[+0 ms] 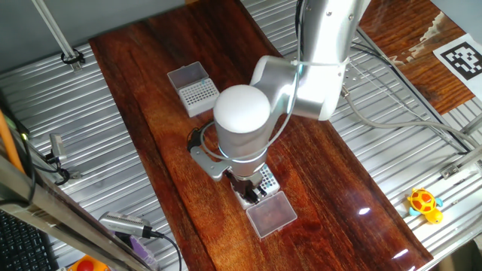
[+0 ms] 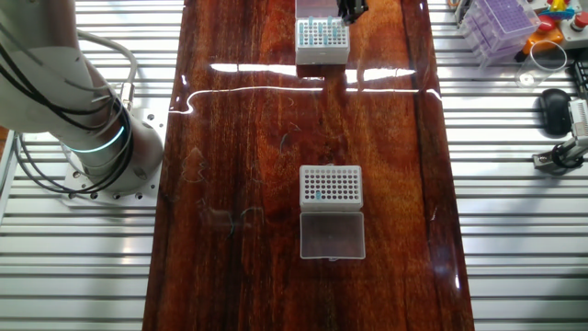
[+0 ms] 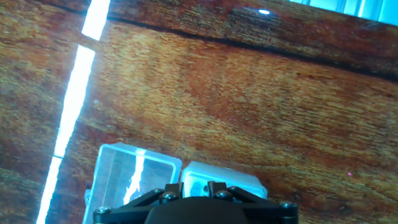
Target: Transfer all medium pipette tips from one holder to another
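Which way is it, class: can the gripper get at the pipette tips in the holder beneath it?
Probably yes: the gripper hangs just above that holder, whose lid lies flat open.

I see a dark wooden table [image 2: 239,138] carrying two white tip boxes: one [image 2: 331,185] mid-table with its clear lid [image 2: 332,235] open flat, another [image 2: 322,41] at the far end.

We are seeing two white tip holders on the desk [image 2: 239,138]: one [image 2: 331,186] near, one [image 2: 322,37] far, each with one clear lid.
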`<control>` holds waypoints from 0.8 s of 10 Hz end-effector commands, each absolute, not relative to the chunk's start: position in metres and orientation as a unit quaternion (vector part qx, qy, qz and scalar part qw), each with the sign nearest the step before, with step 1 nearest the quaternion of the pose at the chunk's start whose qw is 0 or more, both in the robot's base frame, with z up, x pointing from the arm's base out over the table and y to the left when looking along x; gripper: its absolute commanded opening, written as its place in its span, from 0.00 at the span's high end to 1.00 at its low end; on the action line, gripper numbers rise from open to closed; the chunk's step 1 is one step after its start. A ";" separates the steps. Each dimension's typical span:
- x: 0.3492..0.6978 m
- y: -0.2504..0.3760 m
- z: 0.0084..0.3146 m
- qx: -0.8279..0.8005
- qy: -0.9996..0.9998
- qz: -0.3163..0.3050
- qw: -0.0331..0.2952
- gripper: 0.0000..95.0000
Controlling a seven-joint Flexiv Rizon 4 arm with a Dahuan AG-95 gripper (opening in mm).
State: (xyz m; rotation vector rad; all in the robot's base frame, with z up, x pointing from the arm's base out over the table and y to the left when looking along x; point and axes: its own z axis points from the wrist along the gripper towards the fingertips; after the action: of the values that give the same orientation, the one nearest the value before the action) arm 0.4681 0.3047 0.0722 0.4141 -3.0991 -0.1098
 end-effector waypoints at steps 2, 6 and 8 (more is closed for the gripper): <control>0.468 0.305 0.079 0.135 -0.990 -0.036 0.009 1.00; 0.468 0.305 0.107 0.137 -0.990 -0.035 0.012 1.00; 0.467 0.298 0.127 0.146 -0.989 -0.036 0.013 1.00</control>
State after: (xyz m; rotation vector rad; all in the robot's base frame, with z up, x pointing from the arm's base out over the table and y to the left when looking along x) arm 0.4676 0.2961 0.1291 0.4573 -3.0821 -0.1105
